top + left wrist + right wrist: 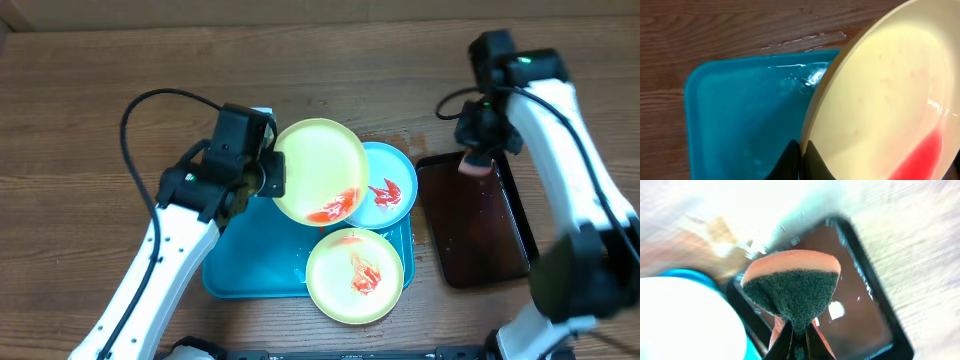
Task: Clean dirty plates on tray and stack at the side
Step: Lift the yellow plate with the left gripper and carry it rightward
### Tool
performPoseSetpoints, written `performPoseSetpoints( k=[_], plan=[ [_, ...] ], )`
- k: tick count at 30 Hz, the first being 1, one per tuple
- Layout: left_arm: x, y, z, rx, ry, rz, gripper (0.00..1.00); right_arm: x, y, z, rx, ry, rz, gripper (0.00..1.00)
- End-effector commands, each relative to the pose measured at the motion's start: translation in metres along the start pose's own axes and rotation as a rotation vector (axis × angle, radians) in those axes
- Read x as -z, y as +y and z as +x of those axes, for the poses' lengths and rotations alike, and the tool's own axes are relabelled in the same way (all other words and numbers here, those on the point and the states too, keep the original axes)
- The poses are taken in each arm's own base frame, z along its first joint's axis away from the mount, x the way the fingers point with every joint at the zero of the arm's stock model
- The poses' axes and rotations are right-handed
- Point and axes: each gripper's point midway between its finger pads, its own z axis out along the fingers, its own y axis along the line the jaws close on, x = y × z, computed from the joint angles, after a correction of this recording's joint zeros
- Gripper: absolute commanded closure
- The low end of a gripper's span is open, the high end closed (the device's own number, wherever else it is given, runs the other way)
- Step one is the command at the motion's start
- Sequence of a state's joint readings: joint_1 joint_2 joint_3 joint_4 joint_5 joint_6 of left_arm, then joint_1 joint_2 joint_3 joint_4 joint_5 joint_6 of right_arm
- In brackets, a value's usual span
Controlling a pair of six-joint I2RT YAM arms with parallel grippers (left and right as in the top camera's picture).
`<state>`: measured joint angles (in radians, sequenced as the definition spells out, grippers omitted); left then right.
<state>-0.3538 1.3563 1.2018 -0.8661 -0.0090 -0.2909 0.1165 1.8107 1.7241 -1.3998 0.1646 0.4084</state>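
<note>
- A big turquoise-blue plastic tray (250, 262) (740, 115) with round corners lies on the brown wooden table (100, 60).
- The left fingers (786, 166) are pressed together on the rim of a pale yellow-green round plastic plate (320, 165) (890, 100).
- This held plate is lifted and tilted over the far right part of the turquoise tray. Red sauce sits along its low edge.
- A light blue round plastic plate (402, 165) lies at the right edge of the turquoise tray. It is partly under the held plate and has a red smear on it.
- A second pale yellow-green plate (355, 300) lies at the near right corner of the turquoise tray, sticking out past the rim. It has red sauce in the middle.
- A smaller dark brown-black tray (480, 230) (860, 315) sits on the table just to the right of the turquoise tray. It looks wet and shiny.
- The right fingers (784, 345) are pinching an orange sponge with a dark green scrub side (473, 163) (792, 285).
- The sponge hangs to the right of the turquoise tray, over the far end of the dark tray.
</note>
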Motion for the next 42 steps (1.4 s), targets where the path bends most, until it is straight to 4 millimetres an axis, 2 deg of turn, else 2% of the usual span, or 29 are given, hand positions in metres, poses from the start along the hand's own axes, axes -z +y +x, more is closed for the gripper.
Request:
performPoseSetpoints(
  k=[1,4,8,12,18,28,35,42],
  plan=[
    [-0.006,-0.025,-0.005,0.01,0.019,0.116,0.96,0.054,-0.009,-0.01,0.053,-0.177,-0.062,0.96],
    [-0.014,-0.038,-0.006,-0.004,0.025,0.156,0.95,0.096,-0.015,-0.012,0.069,-0.311,-0.117,0.96],
    [-0.024,-0.058,-0.007,-0.034,0.026,0.207,0.95,0.139,-0.029,0.001,0.052,-0.42,-0.165,0.96],
    [-0.035,-0.084,-0.007,-0.078,0.028,0.248,0.95,0.163,-0.041,0.018,0.043,-0.465,-0.189,0.96],
    [-0.049,-0.122,-0.014,-0.142,0.039,0.283,0.95,0.172,-0.048,0.038,0.038,-0.452,-0.213,0.96],
    [-0.064,-0.191,-0.056,-0.267,-0.017,0.334,0.95,0.182,-0.052,0.051,0.027,-0.461,-0.243,0.96],
    [-0.078,-0.224,-0.064,-0.385,-0.049,0.294,0.95,0.196,-0.057,0.059,0.022,-0.505,-0.27,0.96],
    [-0.081,-0.243,-0.066,-0.537,-0.159,0.172,0.96,0.213,-0.063,0.071,0.019,-0.557,-0.312,0.96]
  ],
)
